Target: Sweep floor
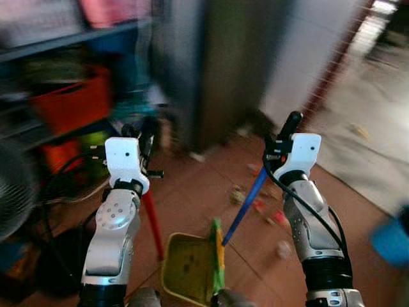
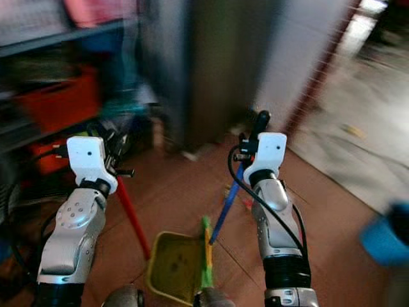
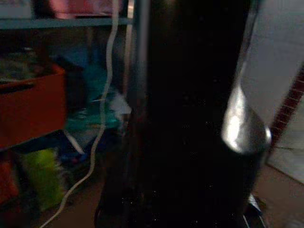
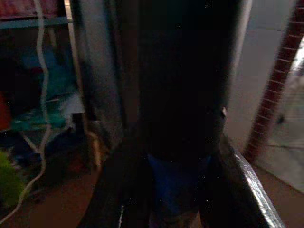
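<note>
You see a reddish tiled floor (image 1: 192, 192) with a shelf (image 1: 57, 45) at your left. The yellow-green dustpan (image 1: 188, 265) stands between your arms. Your left gripper (image 1: 144, 137) closes its fingers around the red handle (image 1: 153, 224); your right gripper (image 1: 287, 128) clamps the blue broom handle (image 1: 246, 204). Small litter (image 1: 265, 214) lies beside the broom.

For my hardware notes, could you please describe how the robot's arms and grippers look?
Both arms are silver metal with black bands low on the forearms and round dimpled joint covers. Each wrist carries a white boxy housing. The left gripper and right gripper have long black fingers. Black cables loop along each arm.
</note>
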You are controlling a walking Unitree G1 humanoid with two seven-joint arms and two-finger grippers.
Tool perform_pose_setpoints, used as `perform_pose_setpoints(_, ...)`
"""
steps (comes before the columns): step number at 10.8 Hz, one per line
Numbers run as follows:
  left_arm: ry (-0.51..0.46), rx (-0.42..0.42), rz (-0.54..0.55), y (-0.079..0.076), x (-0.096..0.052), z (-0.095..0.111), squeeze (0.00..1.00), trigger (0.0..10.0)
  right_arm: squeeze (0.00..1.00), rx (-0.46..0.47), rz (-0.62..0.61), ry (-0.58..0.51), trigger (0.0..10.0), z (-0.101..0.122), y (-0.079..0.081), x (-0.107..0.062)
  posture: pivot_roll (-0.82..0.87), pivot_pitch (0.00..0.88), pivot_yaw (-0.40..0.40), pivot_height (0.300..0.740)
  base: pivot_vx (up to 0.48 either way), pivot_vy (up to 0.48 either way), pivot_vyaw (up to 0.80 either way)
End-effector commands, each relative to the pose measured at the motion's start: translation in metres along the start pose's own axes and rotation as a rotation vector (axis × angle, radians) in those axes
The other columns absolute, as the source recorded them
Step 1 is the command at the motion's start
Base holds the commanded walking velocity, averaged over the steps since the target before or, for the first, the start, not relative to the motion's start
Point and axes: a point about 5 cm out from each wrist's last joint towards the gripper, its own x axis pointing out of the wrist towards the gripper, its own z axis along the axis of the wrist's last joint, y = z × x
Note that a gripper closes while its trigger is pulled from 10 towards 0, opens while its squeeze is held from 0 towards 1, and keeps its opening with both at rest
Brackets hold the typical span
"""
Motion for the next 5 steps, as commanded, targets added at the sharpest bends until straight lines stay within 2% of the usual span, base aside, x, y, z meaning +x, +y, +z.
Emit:
perform_pose_setpoints(1,-0.057,-0.008,-0.019,-0.0028,0.0017,0.0125,0.0,10.0,0.0,0.002,0.004,-0.032,10.0,0.0076,0.0011,0.0021,0.06,0.036,-0.049,0.74,0.0,0.0,-0.8)
perform_pose_setpoints(3,-0.058,-0.021,-0.023,-0.0047,0.0007,0.0117,0.0,10.0,0.0,-0.002,0.006,-0.03,10.0,0.0071,0.0006,0.0011,0.05,0.034,-0.05,0.74,0.0,0.0,-0.8)
perform_pose_setpoints(5,-0.06,-0.018,-0.046,-0.0062,0.0012,0.0111,0.0,10.0,0.0,-0.001,0.0,-0.032,10.0,0.0062,0.0006,0.0004,0.04,0.024,-0.038,0.74,0.328,0.0,-0.67)
